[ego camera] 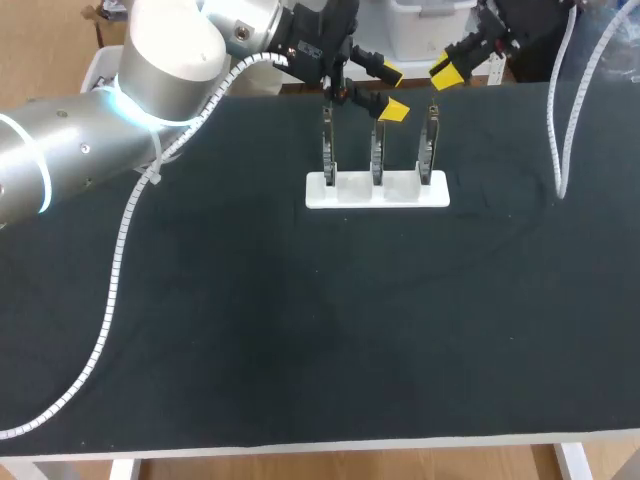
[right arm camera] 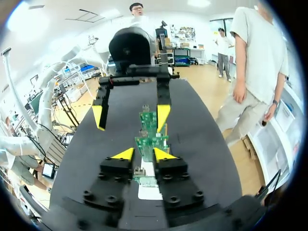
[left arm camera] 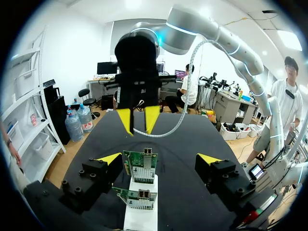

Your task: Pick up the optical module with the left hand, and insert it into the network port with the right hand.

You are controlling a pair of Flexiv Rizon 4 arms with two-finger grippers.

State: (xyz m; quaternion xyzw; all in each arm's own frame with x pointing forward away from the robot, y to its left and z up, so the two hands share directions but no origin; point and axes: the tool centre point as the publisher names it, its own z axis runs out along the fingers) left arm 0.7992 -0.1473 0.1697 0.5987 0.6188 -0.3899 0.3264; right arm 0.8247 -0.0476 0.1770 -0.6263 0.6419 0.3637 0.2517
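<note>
A white holder [ego camera: 378, 190] stands on the black table [ego camera: 300, 330] and carries three green network cards upright in a row. The left gripper [ego camera: 392, 91] comes in over the left end of that row, at the height of the cards' upper edges, with its fingers spread wide. In the left wrist view its yellow fingertips [left arm camera: 109, 158] show on either side of the farthest card [left arm camera: 142, 167], well off both faces, so they touch nothing and hold nothing. A metal network port [left arm camera: 147, 152] sits on that card's top edge, in the gap between the spread fingers. Another card [left arm camera: 134, 197] lies lower and nearer, under the gripper. The right gripper [ego camera: 455, 58] hangs at the other end of the row and faces the left one across the cards. Its fingers stand close together with only a narrow gap, and nothing shows between them. In the right wrist view its fingertips [right arm camera: 163, 154] sit just short of the row of cards, apart from them, with the holder below. The left gripper's wide-set tips straddle the far end of the row. The optical module cannot be told apart from the cards and ports in any view, so its place cannot be given.
</note>
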